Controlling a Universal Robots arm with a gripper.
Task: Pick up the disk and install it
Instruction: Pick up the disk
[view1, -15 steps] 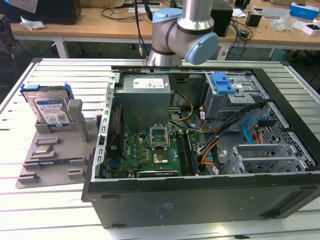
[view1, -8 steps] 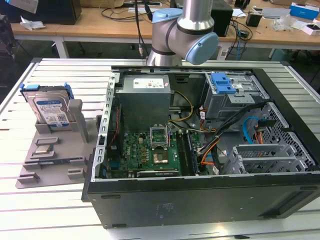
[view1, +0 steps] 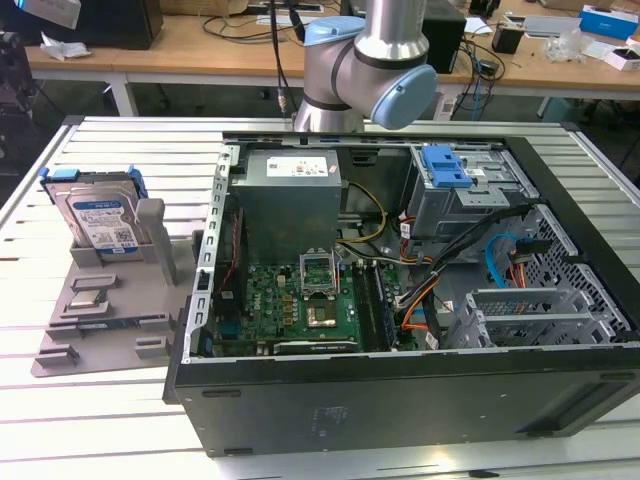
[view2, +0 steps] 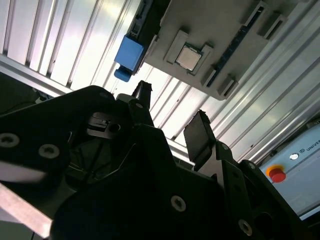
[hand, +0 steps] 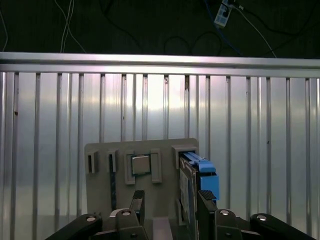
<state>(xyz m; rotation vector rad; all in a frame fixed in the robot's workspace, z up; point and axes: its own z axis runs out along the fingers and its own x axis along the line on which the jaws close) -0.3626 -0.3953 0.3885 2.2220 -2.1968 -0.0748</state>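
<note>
Black tool (hand: 171, 200) spread open, empty, arm (view1: 370, 60) hanging over grey tray (hand: 100, 190), disk (hand: 200, 170) standing in it

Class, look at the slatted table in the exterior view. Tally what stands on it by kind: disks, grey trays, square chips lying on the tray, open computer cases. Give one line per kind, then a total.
Disk: 1
Grey tray: 1
Square chip on the tray: 1
Open computer case: 1
Total: 4
</note>
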